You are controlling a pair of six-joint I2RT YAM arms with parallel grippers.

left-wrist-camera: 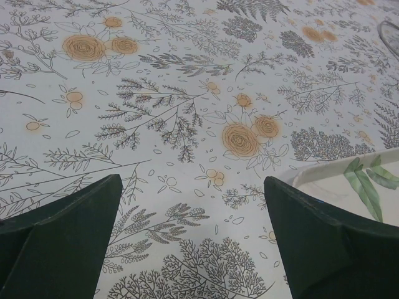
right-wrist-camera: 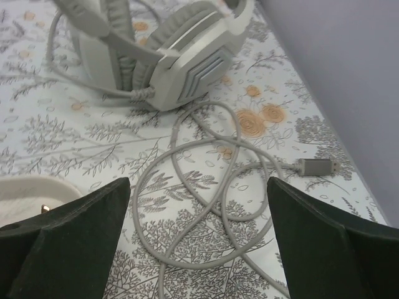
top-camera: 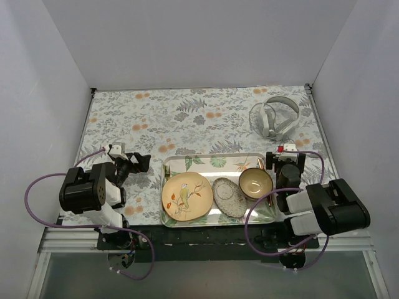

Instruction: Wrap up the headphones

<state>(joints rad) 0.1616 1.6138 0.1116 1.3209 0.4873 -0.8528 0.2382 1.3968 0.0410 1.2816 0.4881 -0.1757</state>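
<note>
Worktop (top-camera: 187,118): floral-printed cloth, pale walls around it.
Headphones (right-wrist-camera: 187,68): light grey, over-ear, padded cups, arched headband; lying ahead of the right hand (right-wrist-camera: 198,184), a little to its left.
Cable (right-wrist-camera: 283,164): thin, grey, in loose loops just ahead of that hand's fingers, plug (right-wrist-camera: 317,166) to its right.
Right hand: released, grasping nothing.
Left hand (left-wrist-camera: 192,184): released, over bare cloth.
</note>
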